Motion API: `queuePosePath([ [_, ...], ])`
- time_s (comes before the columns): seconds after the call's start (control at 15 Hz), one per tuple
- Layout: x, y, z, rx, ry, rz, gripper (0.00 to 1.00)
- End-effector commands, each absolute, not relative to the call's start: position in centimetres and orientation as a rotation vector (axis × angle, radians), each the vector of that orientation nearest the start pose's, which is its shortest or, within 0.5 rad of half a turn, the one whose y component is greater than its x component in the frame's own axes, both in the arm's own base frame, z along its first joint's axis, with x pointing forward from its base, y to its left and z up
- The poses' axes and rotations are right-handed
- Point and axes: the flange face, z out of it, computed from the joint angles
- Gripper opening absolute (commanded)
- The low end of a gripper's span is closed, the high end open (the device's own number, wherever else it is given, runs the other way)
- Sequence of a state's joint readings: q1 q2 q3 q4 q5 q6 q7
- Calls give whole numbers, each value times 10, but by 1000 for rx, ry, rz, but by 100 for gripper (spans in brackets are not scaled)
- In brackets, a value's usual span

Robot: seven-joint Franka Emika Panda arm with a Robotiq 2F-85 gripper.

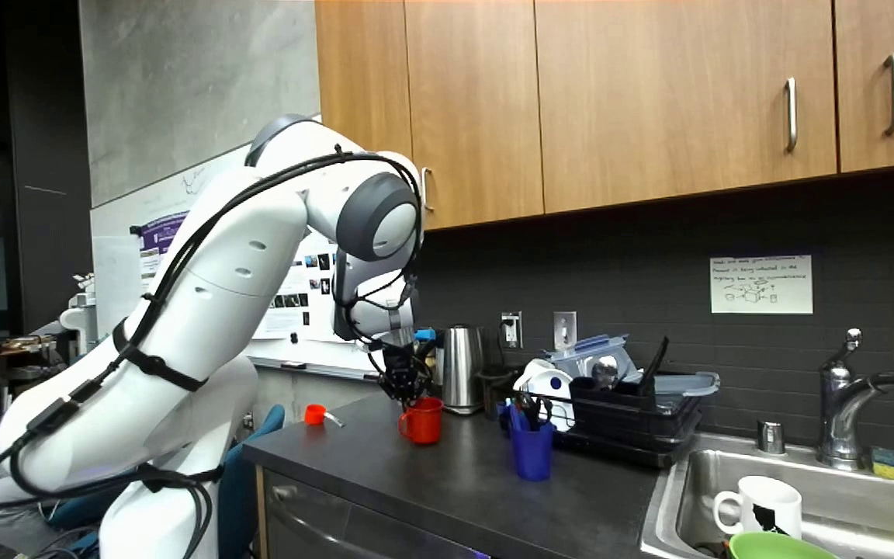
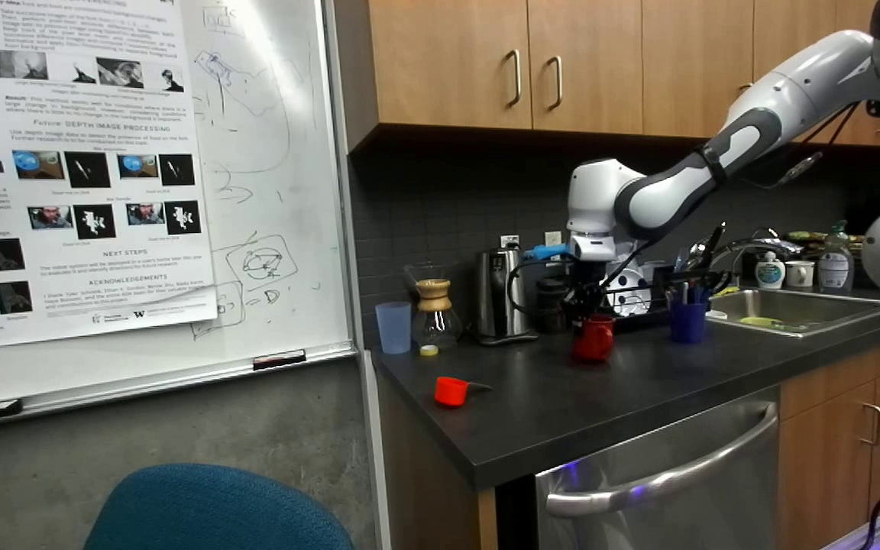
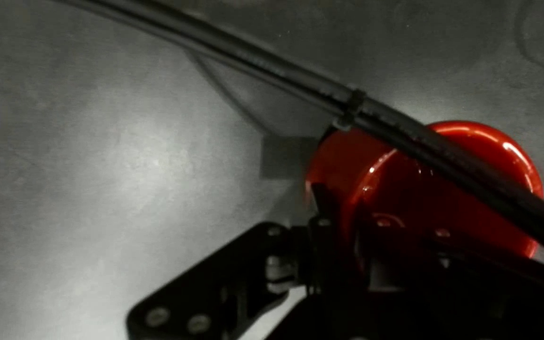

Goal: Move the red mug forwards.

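Cables point(image 1: 177, 268) run along the white robot arm point(image 1: 237, 256) in an exterior view, down to the gripper point(image 1: 411, 396), which points downward at the rim of the red mug point(image 1: 426, 424). The mug is on the dark counter point(image 1: 447, 473), upright, its handle toward the left of the picture. The steel kettle point(image 1: 462, 365) stands just behind it, and a red scoop point(image 1: 314, 414) lies near the end of the counter. To the right of the mug come a blue cup point(image 1: 532, 454) of pens, a loaded dish rack point(image 1: 618, 431) and the sink point(image 1: 667, 505), which holds a white mug point(image 1: 765, 505) and a green bowl point(image 1: 777, 546).

In an exterior view the whiteboard point(image 2: 279, 206) carries a poster point(image 2: 96, 252), and a teal chair point(image 2: 211, 508) stands in the foreground. On the counter a tumbler point(image 2: 393, 327) and a glass coffee pot point(image 2: 435, 325) stand beside the kettle. The gripper meets the mug from above, and a dishwasher point(image 2: 669, 443) sits under the counter.

In the wrist view the gripper enters from the bottom. One finger point(image 3: 320, 208) is outside the mug's wall, the other over its inside. The jaws are close together, clamped on that wall as far as the dark picture shows; the contact is hidden in shadow. The cables cross in front of the mug's opening.
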State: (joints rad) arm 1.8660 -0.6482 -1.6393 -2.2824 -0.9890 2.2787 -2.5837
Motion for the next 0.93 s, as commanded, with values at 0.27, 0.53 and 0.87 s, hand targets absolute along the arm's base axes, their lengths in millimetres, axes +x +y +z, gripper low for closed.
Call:
queuePosePath([
  [0.27, 462, 97, 348, -353, 2949, -99, 2],
  [0.53, 431, 110, 348, -392, 2949, -112, 2],
  [0.87, 398, 134, 344, -445, 2948, -105, 2],
])
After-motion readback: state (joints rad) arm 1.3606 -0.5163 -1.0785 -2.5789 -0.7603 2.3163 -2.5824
